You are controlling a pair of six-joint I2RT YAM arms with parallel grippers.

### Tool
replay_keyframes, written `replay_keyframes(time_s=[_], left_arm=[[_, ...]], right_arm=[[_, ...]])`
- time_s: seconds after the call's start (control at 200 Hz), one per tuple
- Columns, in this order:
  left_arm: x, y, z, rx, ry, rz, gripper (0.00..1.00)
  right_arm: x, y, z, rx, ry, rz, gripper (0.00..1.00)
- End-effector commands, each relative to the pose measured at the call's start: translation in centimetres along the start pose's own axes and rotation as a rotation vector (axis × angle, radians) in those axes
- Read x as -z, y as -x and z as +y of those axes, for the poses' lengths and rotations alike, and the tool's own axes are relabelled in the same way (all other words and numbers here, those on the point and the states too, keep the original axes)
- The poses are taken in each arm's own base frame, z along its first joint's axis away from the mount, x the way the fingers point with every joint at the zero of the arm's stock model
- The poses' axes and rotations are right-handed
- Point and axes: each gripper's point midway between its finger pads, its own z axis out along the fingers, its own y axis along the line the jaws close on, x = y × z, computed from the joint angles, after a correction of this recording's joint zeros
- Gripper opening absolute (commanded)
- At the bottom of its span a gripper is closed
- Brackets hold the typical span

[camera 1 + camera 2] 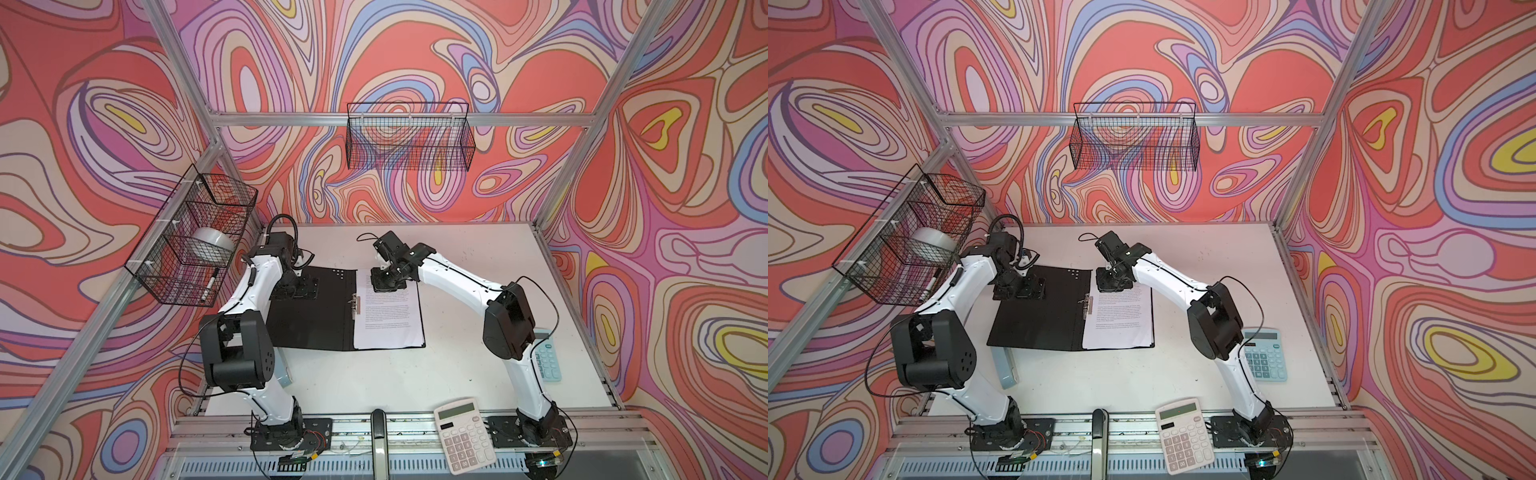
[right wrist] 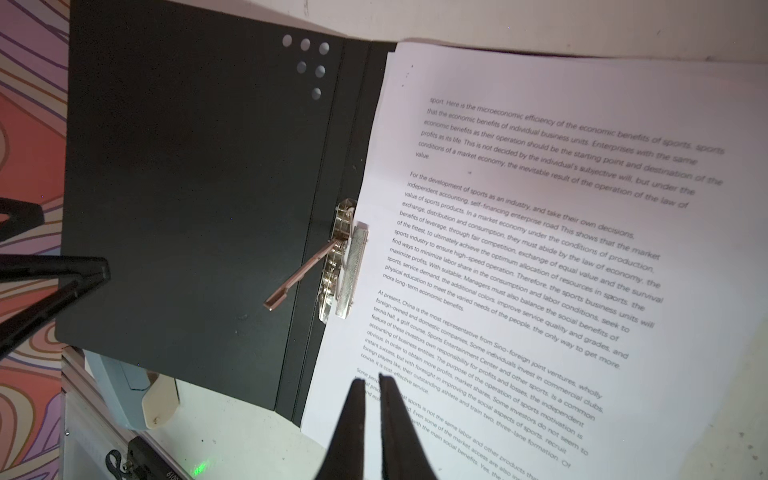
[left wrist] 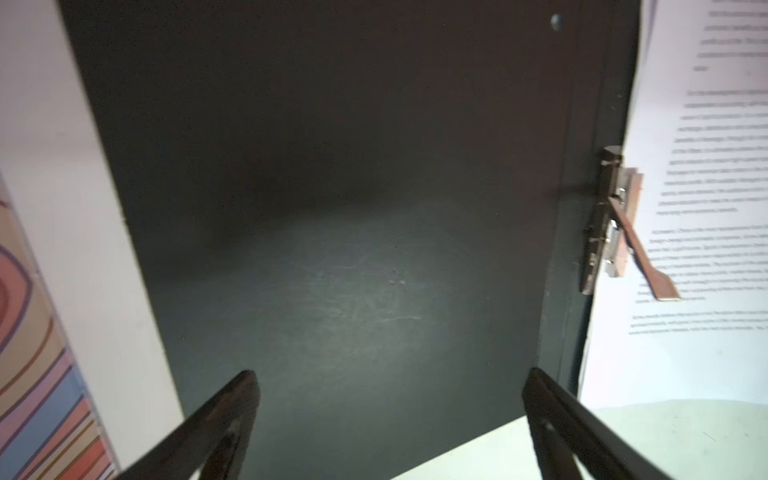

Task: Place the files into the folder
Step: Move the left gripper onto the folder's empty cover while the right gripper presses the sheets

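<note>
Left end effector (image 3: 392, 380) is spread wide apart with nothing in it, sitting just over the bare black left flap of the folder (image 1: 311, 320). That arm climbs from its base at the front and has its elbow high. The wrist bends down at the flap's far end.

Right end effector (image 2: 371, 379) has its fingers together with nothing between them, pointing down at the far edge of the files (image 1: 390, 316). The tips don't touch the paper. Its arm leans in from the front right, elbow up, forearm reaching left across the worktop (image 1: 457, 257).

Folder lies open flat, black side up. The files sit on its right half, left edge tucked at the metal clip (image 2: 343, 266), with the lever (image 2: 297, 278) raised.
</note>
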Motion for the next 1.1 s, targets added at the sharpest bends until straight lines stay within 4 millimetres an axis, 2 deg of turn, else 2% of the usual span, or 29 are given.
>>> replay_keyframes(time_s=[0.0,0.135,0.406,0.566,0.806,0.952,1.092], left_arm=[[1.0,0.5,1.8,-0.008,0.083,-0.046,1.00],[0.1,0.6,2.7,0.008,0.131,-0.055,1.00],[-1.3,2.3,6.2,0.026,0.326,-0.117,1.00],[-2.0,2.4,6.7,0.059,0.339,-0.124,1.00],[-4.3,1.7,6.5,0.132,0.260,-0.012,1.00],[-4.9,1.6,6.7,0.177,0.230,0.011,1.00],[-5.7,1.0,6.0,0.187,0.191,0.060,1.00]], right_arm=[[0.7,0.5,0.5,-0.005,0.028,-0.031,0.10],[0.8,0.8,1.2,0.005,0.059,-0.040,0.10],[0.2,0.7,1.3,0.004,0.080,-0.046,0.10],[0.4,0.4,1.1,0.014,0.072,-0.037,0.10],[0.9,0.3,0.7,0.026,0.050,-0.046,0.10],[1.1,0.1,0.4,0.033,0.036,-0.046,0.10],[1.3,0.2,0.3,0.039,0.030,-0.048,0.10]])
